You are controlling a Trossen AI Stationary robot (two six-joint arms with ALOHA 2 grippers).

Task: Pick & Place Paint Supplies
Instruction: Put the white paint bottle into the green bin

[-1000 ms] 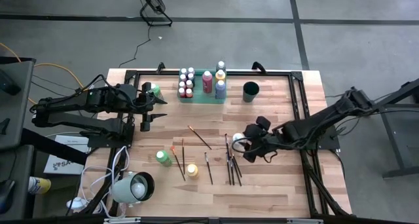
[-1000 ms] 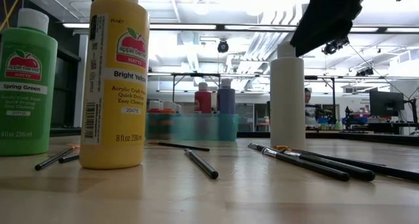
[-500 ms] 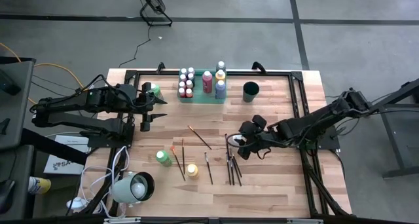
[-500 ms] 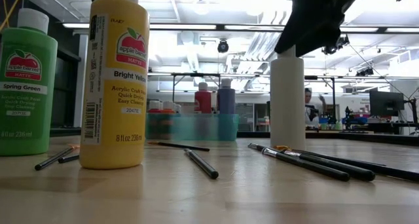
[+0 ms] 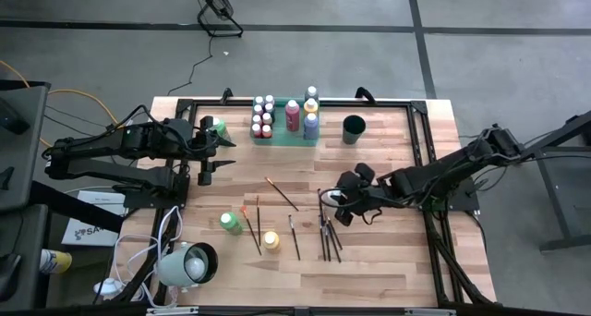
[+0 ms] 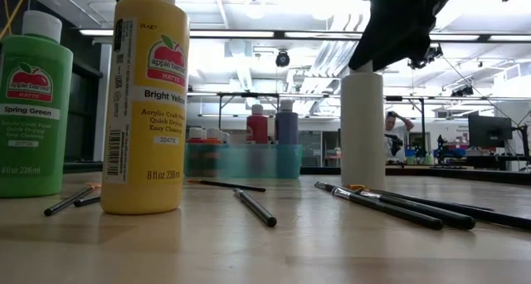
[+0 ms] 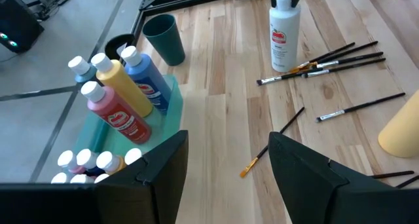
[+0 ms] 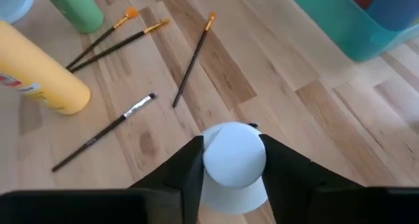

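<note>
Tray (image 5: 282,137) with bottles (image 5: 293,115) at surface (image 5: 388,270) far edge; cup (image 5: 353,128) right of tray; brushes (image 5: 327,231) mid-surface; two bottles (image 5: 230,223) front-left.

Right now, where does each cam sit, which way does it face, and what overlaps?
High: overhead, straight down; both arms, table.
Low: tabletop height, level across; yellow bottle, right gripper atop white bottle.
Left wrist: past left gripper, open, toward green tray.
Right wrist: down onto the white bottle's cap, fingers closing around it.
Shared: white bottle, in all four.
</note>
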